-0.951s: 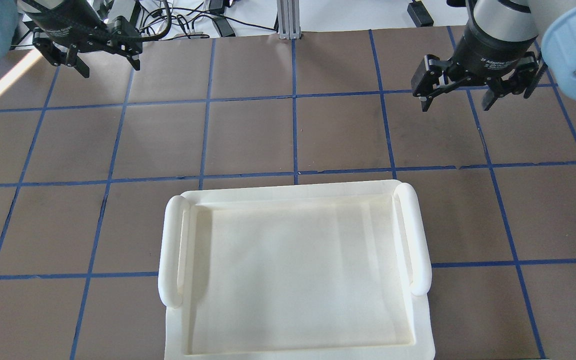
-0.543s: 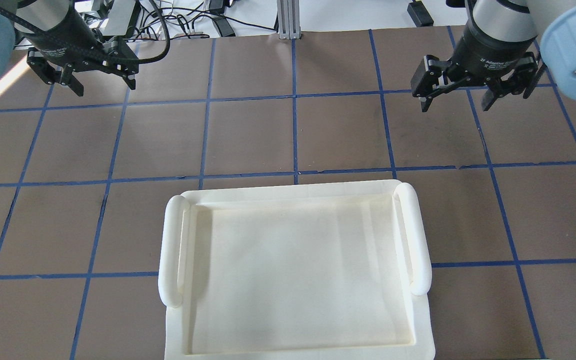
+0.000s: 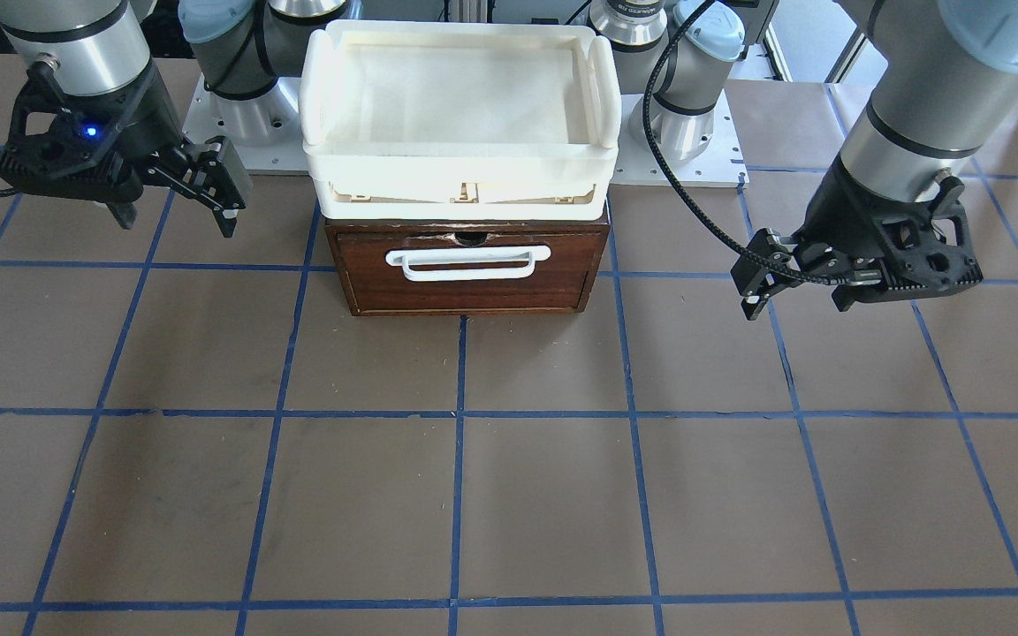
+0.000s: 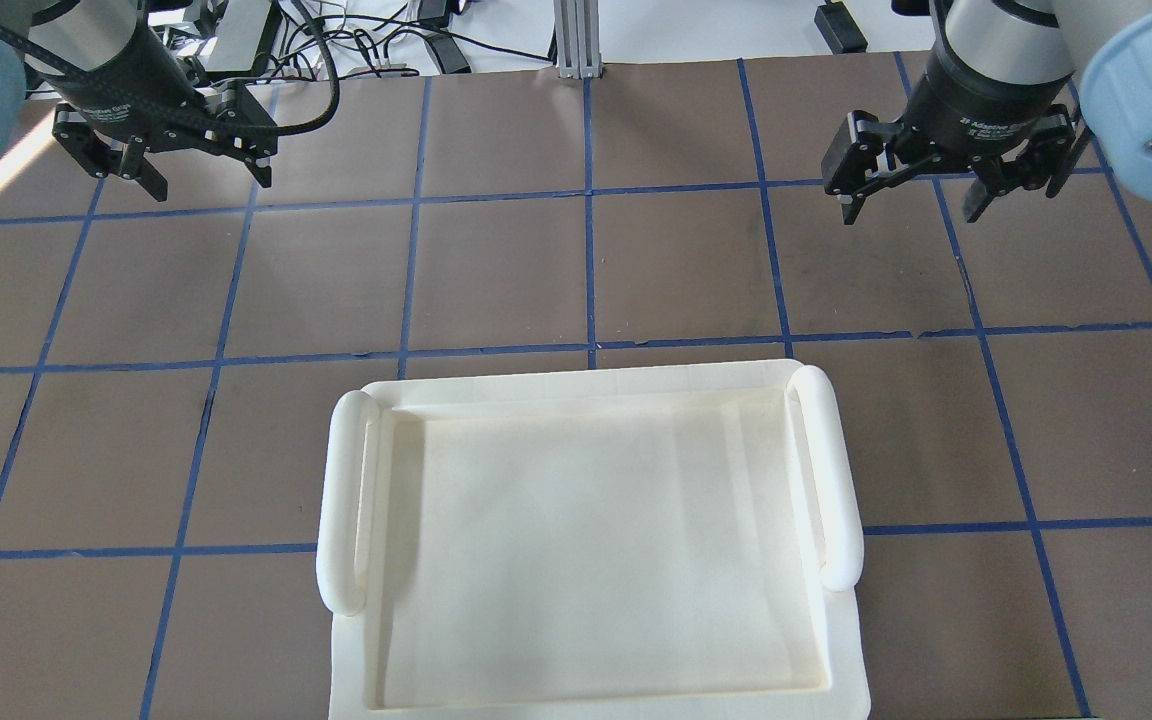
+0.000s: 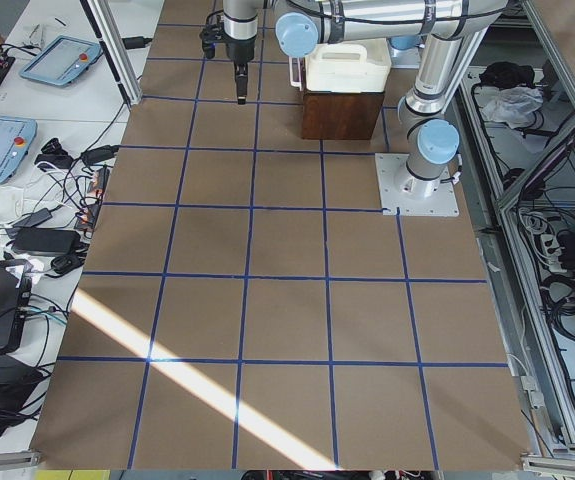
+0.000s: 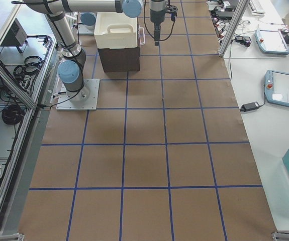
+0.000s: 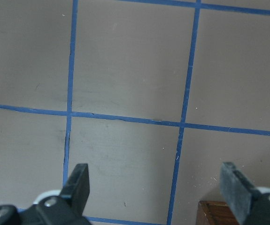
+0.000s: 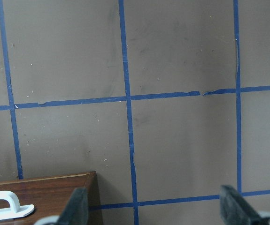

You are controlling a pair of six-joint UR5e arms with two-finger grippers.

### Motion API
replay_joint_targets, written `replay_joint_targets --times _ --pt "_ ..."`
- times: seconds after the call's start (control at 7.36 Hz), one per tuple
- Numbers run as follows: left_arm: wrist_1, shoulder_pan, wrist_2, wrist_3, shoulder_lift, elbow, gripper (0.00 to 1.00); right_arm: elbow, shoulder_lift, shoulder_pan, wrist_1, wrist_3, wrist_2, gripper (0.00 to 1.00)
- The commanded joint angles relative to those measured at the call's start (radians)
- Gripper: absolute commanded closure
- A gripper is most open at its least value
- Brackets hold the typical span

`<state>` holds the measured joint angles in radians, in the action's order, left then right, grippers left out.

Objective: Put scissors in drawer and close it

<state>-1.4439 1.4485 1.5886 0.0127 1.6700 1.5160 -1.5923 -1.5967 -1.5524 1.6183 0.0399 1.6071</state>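
Note:
The scissors show in no view. The dark reddish-brown drawer (image 3: 465, 265) stands pushed in, its front flush with the box, its white bar handle (image 3: 467, 263) facing away from the robot. A corner of the box shows in the left wrist view (image 7: 214, 213), and the box with its handle end shows in the right wrist view (image 8: 45, 194). My left gripper (image 4: 206, 180) (image 3: 794, 306) (image 7: 156, 183) is open and empty above the table, beside the box. My right gripper (image 4: 911, 212) (image 3: 176, 223) (image 8: 156, 204) is open and empty on the other side.
A cream-white plastic tray (image 3: 460, 155) (image 4: 341, 500) with two side handles sits on top of the drawer box and hides it from overhead. The brown table (image 3: 509, 495) has a blue tape grid. Both arm bases (image 3: 235, 106) stand behind the box.
My left gripper has moved a little nearer to the robot and slightly left in the overhead view, still open. The right gripper has hardly moved.

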Motion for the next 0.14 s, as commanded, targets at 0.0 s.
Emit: replay_joint_targets --times 0.0 --pt "-0.012 0.0 -0.001 0.001 -0.004 0.001 0.0 0.0 0.0 0.0 0.0 0.0 0.001 0.0"
